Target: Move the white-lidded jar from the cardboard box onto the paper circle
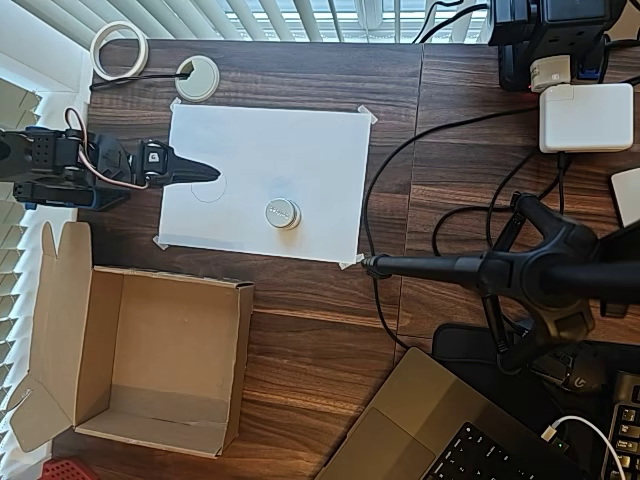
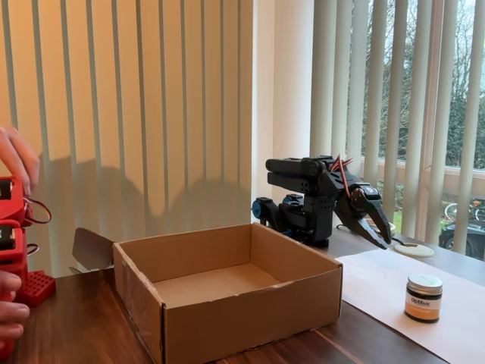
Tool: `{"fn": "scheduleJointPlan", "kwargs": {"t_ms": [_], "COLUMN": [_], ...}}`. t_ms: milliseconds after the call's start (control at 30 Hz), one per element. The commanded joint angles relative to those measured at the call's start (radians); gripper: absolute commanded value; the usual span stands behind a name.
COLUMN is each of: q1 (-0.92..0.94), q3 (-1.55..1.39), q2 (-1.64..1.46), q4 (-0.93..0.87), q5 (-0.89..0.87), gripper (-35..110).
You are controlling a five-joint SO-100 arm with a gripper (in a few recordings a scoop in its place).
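Observation:
The white-lidded jar (image 1: 283, 213) stands upright on the white paper sheet (image 1: 300, 150), outside the cardboard box (image 1: 240, 360), whose inside is empty. In the fixed view the jar (image 2: 423, 298) sits right of the box (image 2: 250, 318). A faint pencilled paper circle (image 1: 208, 187) lies near the sheet's left edge, well left of the jar. My gripper (image 1: 208, 173) hangs over the circle's upper rim with its fingers together, holding nothing. In the fixed view the gripper (image 2: 381, 233) points down towards the paper behind the box.
A white tape ring (image 1: 119, 50) and a round desk grommet (image 1: 197, 78) lie beyond the sheet. A black camera stand (image 1: 500, 270), cables, a white charger (image 1: 585, 117) and a laptop (image 1: 430, 430) crowd the right side.

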State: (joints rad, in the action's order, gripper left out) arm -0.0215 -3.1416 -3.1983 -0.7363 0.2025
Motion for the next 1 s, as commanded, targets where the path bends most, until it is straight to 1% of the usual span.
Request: {"fn": "scheduleJointPlan", "kwargs": {"t_ms": [0, 400, 967], "q1": [-0.021, -0.015, -0.009], "q3": [0.014, 0.012, 0.012], "q2": [-0.077, -0.215, -0.216], "q4": [-0.063, -0.225, -0.23], "q5": [-0.012, -0.049, -0.052], "gripper": [0, 0, 0]}}
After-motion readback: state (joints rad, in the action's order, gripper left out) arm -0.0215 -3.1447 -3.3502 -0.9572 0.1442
